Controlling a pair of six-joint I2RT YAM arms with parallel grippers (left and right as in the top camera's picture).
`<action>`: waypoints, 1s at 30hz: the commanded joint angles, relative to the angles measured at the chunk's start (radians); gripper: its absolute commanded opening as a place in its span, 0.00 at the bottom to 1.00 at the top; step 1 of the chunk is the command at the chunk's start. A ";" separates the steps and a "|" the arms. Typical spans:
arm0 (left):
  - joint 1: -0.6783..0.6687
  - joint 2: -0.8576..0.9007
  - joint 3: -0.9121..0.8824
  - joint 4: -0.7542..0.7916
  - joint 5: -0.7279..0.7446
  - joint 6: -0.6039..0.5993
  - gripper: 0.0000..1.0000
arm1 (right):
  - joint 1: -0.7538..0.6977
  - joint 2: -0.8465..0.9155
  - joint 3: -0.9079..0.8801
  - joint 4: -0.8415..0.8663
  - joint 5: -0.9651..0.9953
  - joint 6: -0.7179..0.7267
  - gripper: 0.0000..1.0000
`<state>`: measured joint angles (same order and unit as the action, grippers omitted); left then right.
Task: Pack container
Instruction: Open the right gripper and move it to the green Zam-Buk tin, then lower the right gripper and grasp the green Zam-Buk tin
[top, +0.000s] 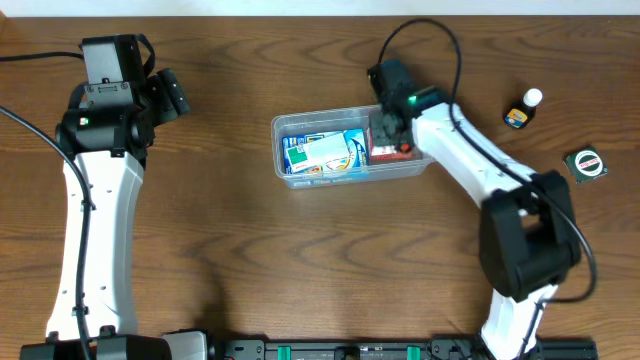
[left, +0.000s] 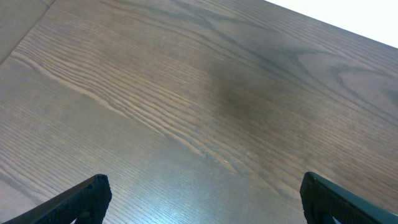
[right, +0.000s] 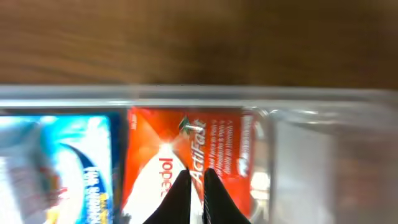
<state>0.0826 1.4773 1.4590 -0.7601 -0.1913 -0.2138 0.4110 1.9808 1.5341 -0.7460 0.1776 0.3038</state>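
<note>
The clear plastic container (top: 330, 181) stands at the table's middle. Inside lie a blue and white box (top: 322, 152) on the left and a red box (top: 388, 153) on the right. My right gripper (top: 385, 133) hangs over the red box inside the container. In the right wrist view its fingers (right: 196, 177) are nearly together with nothing between them, tips over the red box (right: 224, 137). The blue box (right: 68, 162) and the container's rim (right: 186, 94) also show there. My left gripper (top: 170, 95) is open and empty over bare wood (left: 202, 199) at the far left.
A small dark bottle with a white cap (top: 522, 110) and a small green square box lie on the table to the right of the container. The right end of the container (right: 323, 162) holds nothing.
</note>
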 joint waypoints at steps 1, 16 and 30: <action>0.002 0.000 0.003 -0.003 -0.015 -0.013 0.98 | -0.045 -0.132 0.077 -0.052 0.020 0.010 0.09; 0.002 0.000 0.003 -0.003 -0.015 -0.013 0.98 | -0.622 -0.332 0.080 -0.396 0.012 0.155 0.28; 0.002 0.000 0.003 -0.003 -0.015 -0.013 0.98 | -0.930 -0.187 -0.025 -0.343 -0.045 0.041 0.99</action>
<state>0.0826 1.4773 1.4590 -0.7601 -0.1913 -0.2138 -0.4923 1.7603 1.5326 -1.1000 0.1741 0.3626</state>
